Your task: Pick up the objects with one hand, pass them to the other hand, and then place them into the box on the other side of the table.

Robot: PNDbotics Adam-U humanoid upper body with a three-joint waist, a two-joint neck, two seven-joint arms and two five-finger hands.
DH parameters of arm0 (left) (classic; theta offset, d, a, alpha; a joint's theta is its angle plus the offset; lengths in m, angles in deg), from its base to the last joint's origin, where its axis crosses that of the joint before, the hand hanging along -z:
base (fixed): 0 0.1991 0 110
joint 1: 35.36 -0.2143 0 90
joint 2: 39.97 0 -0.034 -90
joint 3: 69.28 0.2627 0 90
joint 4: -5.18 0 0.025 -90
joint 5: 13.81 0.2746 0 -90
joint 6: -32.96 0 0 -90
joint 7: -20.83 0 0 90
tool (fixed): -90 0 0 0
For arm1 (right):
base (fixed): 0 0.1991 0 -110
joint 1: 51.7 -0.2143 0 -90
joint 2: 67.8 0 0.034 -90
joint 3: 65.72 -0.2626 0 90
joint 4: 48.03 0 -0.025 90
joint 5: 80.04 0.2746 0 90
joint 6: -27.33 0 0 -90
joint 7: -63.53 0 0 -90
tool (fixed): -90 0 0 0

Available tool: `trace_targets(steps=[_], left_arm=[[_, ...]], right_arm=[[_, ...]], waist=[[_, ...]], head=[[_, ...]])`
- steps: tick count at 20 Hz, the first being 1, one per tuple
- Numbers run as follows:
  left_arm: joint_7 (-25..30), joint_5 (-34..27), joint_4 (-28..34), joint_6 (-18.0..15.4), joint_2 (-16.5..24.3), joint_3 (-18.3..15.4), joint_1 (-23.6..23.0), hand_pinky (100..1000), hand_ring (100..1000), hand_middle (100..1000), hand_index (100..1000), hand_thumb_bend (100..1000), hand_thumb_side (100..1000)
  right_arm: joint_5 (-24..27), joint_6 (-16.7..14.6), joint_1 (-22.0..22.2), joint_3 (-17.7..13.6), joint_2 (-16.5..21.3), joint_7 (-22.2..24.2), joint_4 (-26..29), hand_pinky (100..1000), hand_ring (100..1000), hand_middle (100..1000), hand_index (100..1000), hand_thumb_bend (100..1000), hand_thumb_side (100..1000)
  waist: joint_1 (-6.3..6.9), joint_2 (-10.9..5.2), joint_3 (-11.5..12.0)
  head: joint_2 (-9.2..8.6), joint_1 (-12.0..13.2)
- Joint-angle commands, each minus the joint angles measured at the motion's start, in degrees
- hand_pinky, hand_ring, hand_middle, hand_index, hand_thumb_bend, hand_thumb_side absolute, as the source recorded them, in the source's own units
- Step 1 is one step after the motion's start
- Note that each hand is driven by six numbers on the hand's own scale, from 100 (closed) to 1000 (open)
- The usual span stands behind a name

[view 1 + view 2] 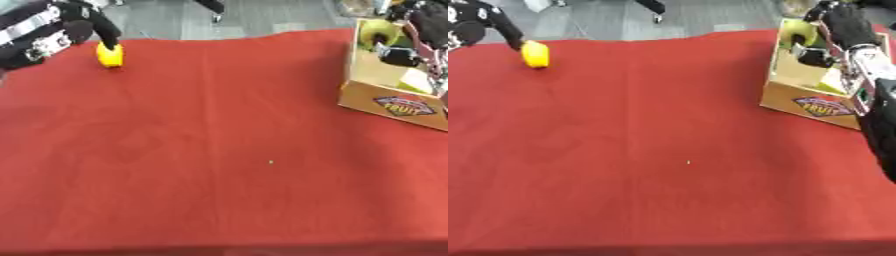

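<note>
My right hand (843, 27) hangs over the open cardboard fruit box (811, 95), fingers curled around a round green fruit (378, 31). Far across the red-clothed surface (219, 150), left-hand (66, 25) fingers hover above a yellow fruit (109, 55), seemingly ungrasped; that pass remains.

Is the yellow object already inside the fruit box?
No. The yellow object lies on the red cloth at the far left by the left hand, across from the box.

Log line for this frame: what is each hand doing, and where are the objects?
left hand: fingers above yellow object, far left | right hand: over box, beside green object | phase: placing green object
</note>
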Motion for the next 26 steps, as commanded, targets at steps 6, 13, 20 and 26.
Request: trace_targets(steps=[6,13,20,26], left_arm=[[-2.64,2.82,-2.94,0.98,3.72,-4.39,-1.01,752,589,576,745,130,983],[-11.51,15.63,-11.14,1.68,5.96,-9.0,0.88,747,601,591,751,190,822],[-33.51,38.63,-27.11,8.47,2.74,-13.53,7.55,764,652,644,796,360,654],[-54.77,45.39,-41.71,19.73,-1.07,-19.71,12.73,794,709,702,828,436,797]], right_arm=[[0.18,-1.92,0.09,-2.24,4.56,-2.26,3.22,827,837,717,961,285,804],[13.29,-5.3,9.22,-1.09,4.54,-1.24,35.42,832,826,659,901,138,216],[19.12,-6.22,17.38,1.18,-7.76,5.47,66.28,836,815,614,874,100,164],[22.47,-8.76,18.39,4.29,-16.46,8.87,72.66,831,817,573,851,100,194]], waist=[[0.26,0.12,-0.96],[-0.82,0.76,-3.78],[-1.93,1.68,-8.05],[-2.87,5.05,-13.95]], head=[[-0.15,0.75],[-0.15,5.16],[-1.65,13.08],[-5.43,20.16]])
